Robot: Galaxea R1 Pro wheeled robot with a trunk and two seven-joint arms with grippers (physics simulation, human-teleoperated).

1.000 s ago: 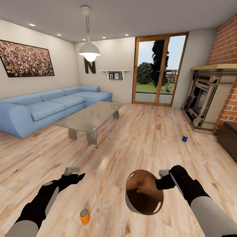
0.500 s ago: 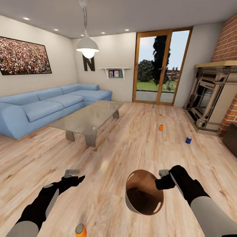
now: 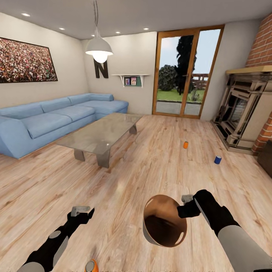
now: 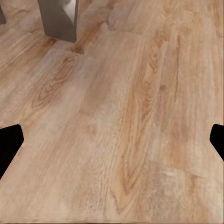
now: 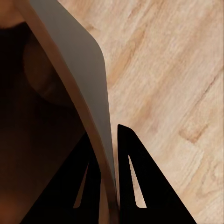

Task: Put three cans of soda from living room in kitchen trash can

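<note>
The tash can (image 3: 164,222) is a round bin with a glossy copper inside, held tilted above the floor. My right gripper (image 3: 186,205) is shut on its rim. In the right wrist view the two fingers (image 5: 134,179) straddle the pale wall (image 5: 77,77). One orange can of soda (image 3: 91,266) stands at the bottom edge of the head view, just below my left gripper (image 3: 84,211). A second orange can (image 3: 185,144) and a blue can (image 3: 217,159) stand farther off on the floor near the fireplace. My left gripper (image 4: 112,140) is open and empty over bare planks.
This is the living room. A blue corner sofa (image 3: 53,119) lines the left wall, with a glass coffee table (image 3: 104,132) in front of it; one table leg (image 4: 58,18) appears in the left wrist view. The brick-and-stone fireplace (image 3: 243,111) stands at right, and glass doors (image 3: 185,71) at the back.
The whole view has shifted as the robot advances; the near orange can has slid to the bottom edge. My left arm has sunk lower in the picture. The right gripper keeps its hold on the bin.
</note>
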